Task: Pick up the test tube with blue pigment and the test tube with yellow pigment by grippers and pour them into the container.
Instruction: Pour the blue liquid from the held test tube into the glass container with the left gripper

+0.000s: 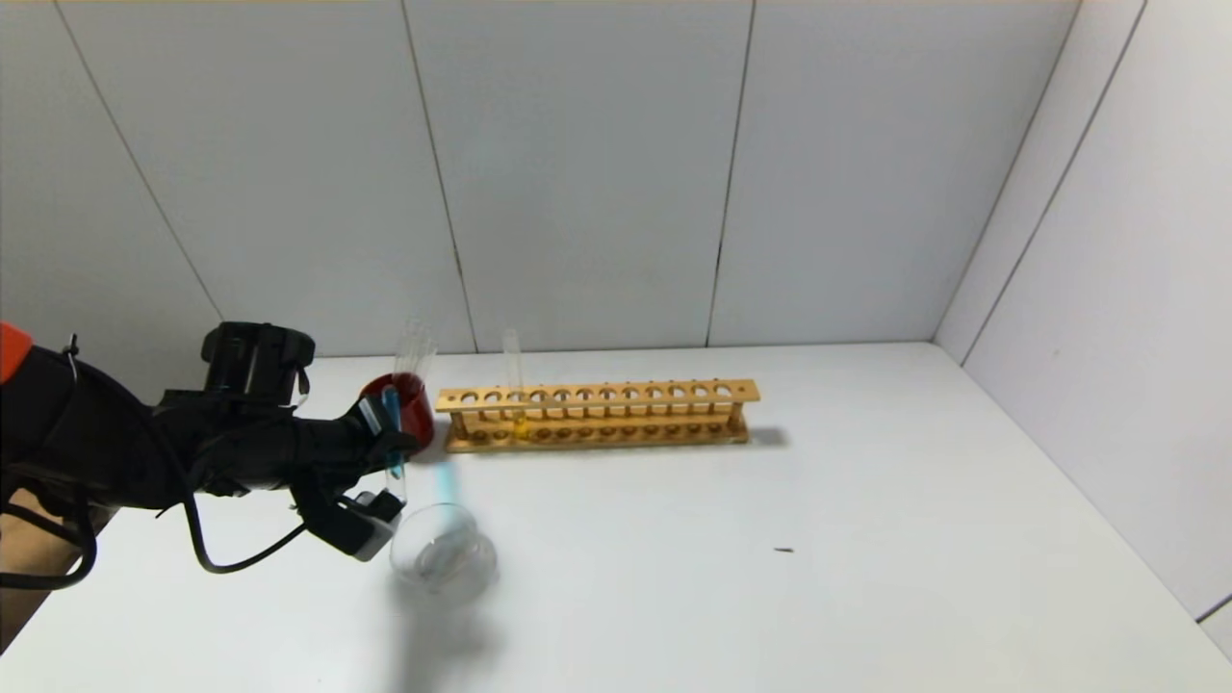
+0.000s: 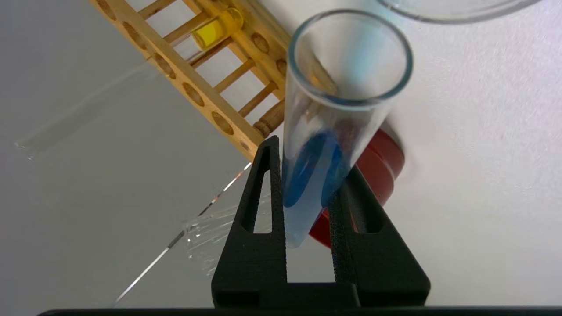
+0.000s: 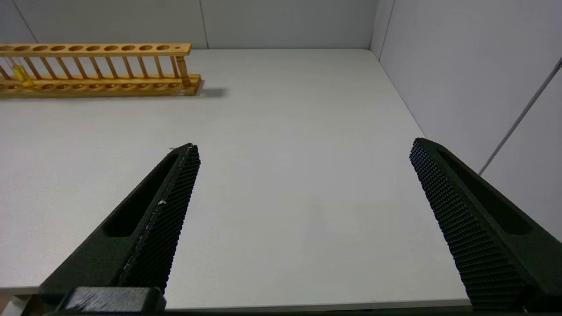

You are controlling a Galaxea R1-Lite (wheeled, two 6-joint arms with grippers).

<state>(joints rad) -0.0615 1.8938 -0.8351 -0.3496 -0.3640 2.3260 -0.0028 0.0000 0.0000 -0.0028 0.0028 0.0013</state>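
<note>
Above the container [image 1: 444,556], my left gripper [image 1: 390,433] clamps the test tube with blue pigment [image 1: 393,423], not yet poured. Still racked: the test tube with yellow pigment [image 1: 516,385]. My right gripper [image 3: 303,153] waits, spread wide.

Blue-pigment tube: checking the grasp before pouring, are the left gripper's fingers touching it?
Touching. The left wrist view shows both fingers pressed against the blue-pigment tube.

Right gripper [image 3: 303,151] jaws wide apart over table [image 3: 285,197]; rack [image 3: 99,70] beyond
</note>
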